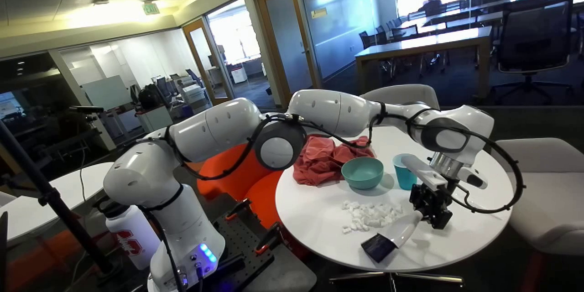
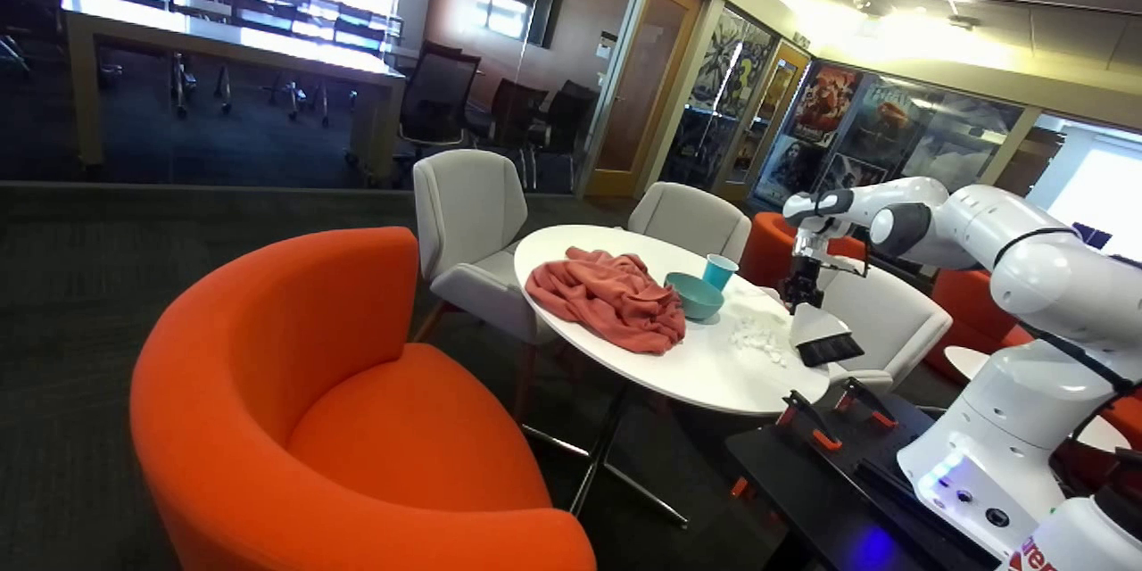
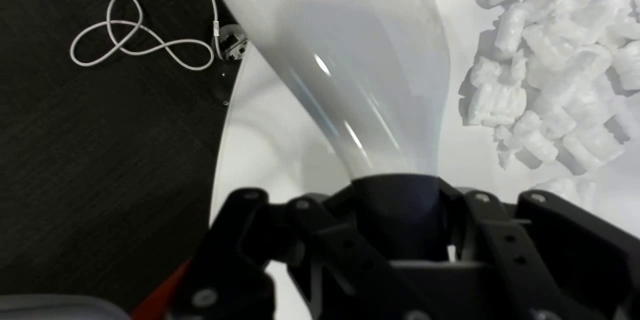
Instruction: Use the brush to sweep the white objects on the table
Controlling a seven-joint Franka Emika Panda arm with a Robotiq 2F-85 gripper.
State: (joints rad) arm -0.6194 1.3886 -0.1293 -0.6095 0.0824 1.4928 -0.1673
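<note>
1 glossy, dark-bristled brush tilts near lumpy white pieces.

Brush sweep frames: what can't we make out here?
Brush: bristle end cut off by the wrist view's top edge.
White pieces: pile cut off by the wrist view's right edge.
Cup: bottom inside hidden by its wall in both exterior views.
Red cloth: anything beneath hidden by its folds in both exterior views.

Brush: cut off by wrist view's top edge
White pieces: cropped at its right
Claw: blurred there
</note>
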